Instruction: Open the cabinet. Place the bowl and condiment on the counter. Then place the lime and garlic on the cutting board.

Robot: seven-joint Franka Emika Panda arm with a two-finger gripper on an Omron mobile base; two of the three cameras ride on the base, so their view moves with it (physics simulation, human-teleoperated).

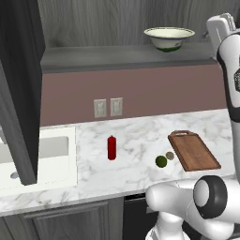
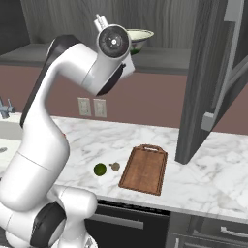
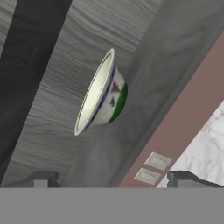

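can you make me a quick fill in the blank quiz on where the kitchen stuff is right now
1. The bowl sits on the open cabinet's ____.
2. The red condiment stands upright on the ____, not in the cabinet.
3. The lime and garlic lie just beside the ____, not on it.
4. The gripper's jaws are ____, with nothing between them.

Missing words: shelf; counter; cutting board; open

sink (image 1: 47, 161) sitting in the worktop at left | faucet (image 2: 5, 109) standing by it | two wall outlets (image 1: 108, 107) showing side by side on the mauve backsplash (image 1: 154, 89)
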